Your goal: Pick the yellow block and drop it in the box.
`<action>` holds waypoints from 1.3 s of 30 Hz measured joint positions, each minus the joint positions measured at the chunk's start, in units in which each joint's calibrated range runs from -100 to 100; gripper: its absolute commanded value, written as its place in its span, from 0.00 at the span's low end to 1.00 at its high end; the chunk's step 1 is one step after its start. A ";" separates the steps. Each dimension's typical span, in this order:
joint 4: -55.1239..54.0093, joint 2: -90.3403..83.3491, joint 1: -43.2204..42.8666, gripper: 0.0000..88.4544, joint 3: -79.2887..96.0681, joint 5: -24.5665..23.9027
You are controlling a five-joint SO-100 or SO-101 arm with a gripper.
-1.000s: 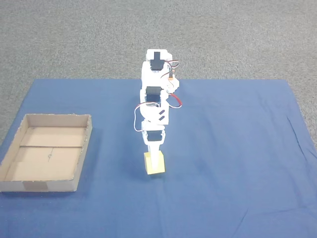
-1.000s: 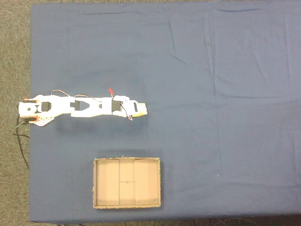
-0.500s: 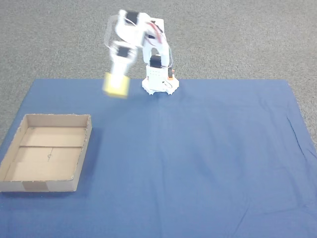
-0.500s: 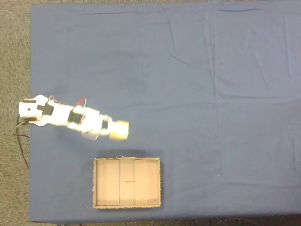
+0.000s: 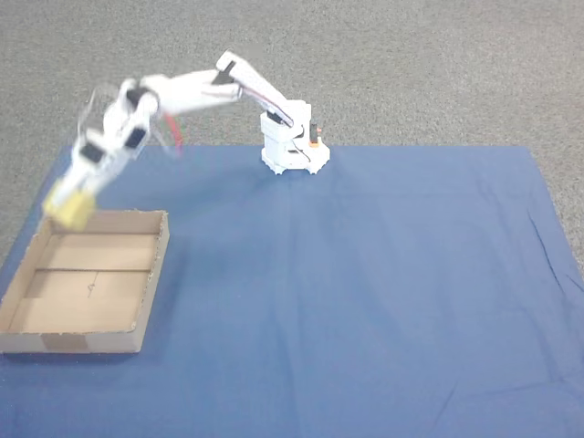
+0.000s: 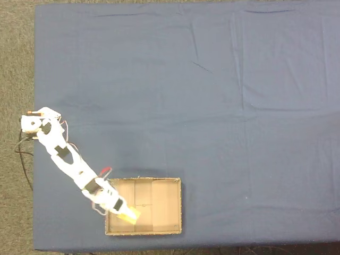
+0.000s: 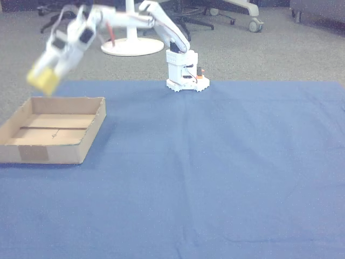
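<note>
Since 0.5 s ago, yellow block (image 5: pixel 70 209) has swung from mid-table to above the cardboard box (image 5: pixel 146 301), carried in the gripper (image 5: pixel 73 203). Jaws are clamped on the block, held aloft. In a fixed view from above, block (image 6: pixel 129 214) sits over the box's near-arm corner (image 6: pixel 178 207). Motion blur on white arm (image 7: pixel 124 19); blue cloth (image 7: pixel 226 162) beneath.

We've got loads of open room here: the blue cloth-covered table (image 6: pixel 239 106) is bare across most of its spread in both fixed views. The shallow brown cardboard box (image 5: pixel 155 274) sits near one table edge, its low walls the only thing to clear. The white arm (image 6: pixel 66 159) stretches from its base (image 5: pixel 290 146) out over the box's corner, so that stretch is taken
</note>
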 measured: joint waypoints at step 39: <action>-1.80 -131.54 -48.59 0.00 132.74 -11.14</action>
